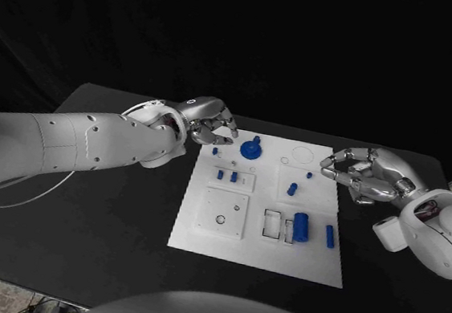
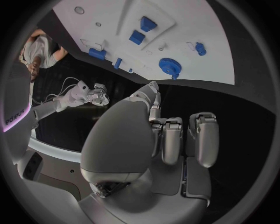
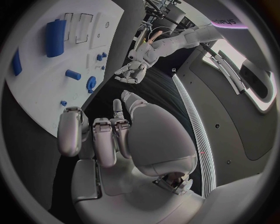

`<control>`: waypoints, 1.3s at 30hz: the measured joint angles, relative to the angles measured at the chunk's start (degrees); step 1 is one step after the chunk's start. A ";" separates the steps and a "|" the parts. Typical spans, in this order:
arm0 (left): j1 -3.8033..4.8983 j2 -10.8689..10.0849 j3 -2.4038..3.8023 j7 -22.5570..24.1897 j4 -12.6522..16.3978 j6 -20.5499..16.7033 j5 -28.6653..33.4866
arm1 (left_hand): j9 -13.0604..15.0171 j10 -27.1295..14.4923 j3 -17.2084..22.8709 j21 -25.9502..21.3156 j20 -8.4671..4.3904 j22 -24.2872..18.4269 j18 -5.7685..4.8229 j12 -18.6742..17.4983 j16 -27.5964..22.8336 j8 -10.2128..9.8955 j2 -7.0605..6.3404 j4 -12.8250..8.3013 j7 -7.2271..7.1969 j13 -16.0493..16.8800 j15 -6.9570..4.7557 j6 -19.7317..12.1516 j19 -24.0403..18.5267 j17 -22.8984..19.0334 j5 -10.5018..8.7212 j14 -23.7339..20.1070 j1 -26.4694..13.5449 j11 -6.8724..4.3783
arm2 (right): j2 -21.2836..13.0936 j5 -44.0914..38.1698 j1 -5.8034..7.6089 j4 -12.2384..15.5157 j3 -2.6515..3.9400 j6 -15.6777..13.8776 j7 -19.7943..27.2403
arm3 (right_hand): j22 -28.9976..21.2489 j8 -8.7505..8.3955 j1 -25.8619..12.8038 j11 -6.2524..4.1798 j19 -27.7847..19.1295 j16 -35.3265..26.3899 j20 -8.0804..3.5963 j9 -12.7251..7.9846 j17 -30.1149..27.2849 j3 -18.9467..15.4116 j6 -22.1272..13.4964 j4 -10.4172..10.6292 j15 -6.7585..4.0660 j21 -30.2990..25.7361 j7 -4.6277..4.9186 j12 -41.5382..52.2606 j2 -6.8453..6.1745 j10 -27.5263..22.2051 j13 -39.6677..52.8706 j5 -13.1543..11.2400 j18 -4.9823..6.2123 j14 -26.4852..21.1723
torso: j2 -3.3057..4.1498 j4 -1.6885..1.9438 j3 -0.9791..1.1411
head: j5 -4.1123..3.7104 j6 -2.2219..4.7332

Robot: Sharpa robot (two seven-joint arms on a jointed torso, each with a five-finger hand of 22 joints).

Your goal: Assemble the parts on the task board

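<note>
Task board, blue parts, two hands.
Left hand and right hand flank the board's far end, fingers curled, holding nothing.

task board: far left corner hidden behind left hand in head view; cut by circle rim in both wrist views. small blue part at board's left edge too small to identify. right hand: inner fingertips hidden behind knuckles, contents unclear.
</note>
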 measured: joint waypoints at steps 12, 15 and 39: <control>4.66 -2.11 0.00 -1.06 0.50 -1.78 -29.75 | -3.63 -33.97 5.85 -4.41 0.99 0.00 0.01 -71.42 -20.43 -2.62 -4.78 3.91 -6.27 -49.46 2.14 -1.27 -0.08 -7.86 -5.40 -3.71 0.69 -3.93 | -0.36 -2.05 0.13 0.19 -0.02 1.44 -1.55 | -0.01 0.00 0.00 0.00 -0.01 -0.01 0.00 -0.11 0.00 0.00 0.66 0.00 -0.20 -0.01 -0.25 0.00 0.00 0.00 0.01 0.00 0.01 0.21 | 0.05 -0.19 0.04 | 0.07 0.00; 5.37 -2.26 0.00 -0.17 0.52 -2.27 -39.21 | -4.21 -32.27 6.56 -4.41 1.08 0.00 0.00 -73.67 -22.19 -2.62 -5.22 3.20 -7.19 -53.41 2.88 -0.94 0.01 -10.56 -5.49 -3.47 1.65 -5.57 | -0.33 -2.40 0.13 0.22 -0.02 1.84 -1.99 | -0.01 0.00 0.00 0.00 -0.01 -0.01 0.00 -0.11 -0.01 0.00 0.66 0.00 -0.20 -0.01 -0.25 0.00 0.00 0.00 0.01 0.00 0.00 0.21 | 0.03 -0.21 0.05 | -0.03 0.00; 4.85 2.75 -0.08 10.36 -7.85 -5.36 -68.89 | -5.56 -27.43 9.61 -7.74 1.48 0.04 0.90 -76.69 -23.30 -1.89 -6.43 -1.60 -8.70 -60.89 4.42 0.58 -0.40 -14.09 -5.71 -5.03 -0.08 -7.13 | -0.12 -3.41 -0.04 0.29 -0.03 3.54 -4.12 | 0.03 0.00 0.00 0.00 -0.01 0.17 0.00 -0.22 -0.01 -0.40 1.41 0.07 -0.20 -0.02 -0.36 0.00 0.00 -0.01 0.02 -0.22 0.01 0.21 | 0.17 -0.21 0.03 | 0.41 0.00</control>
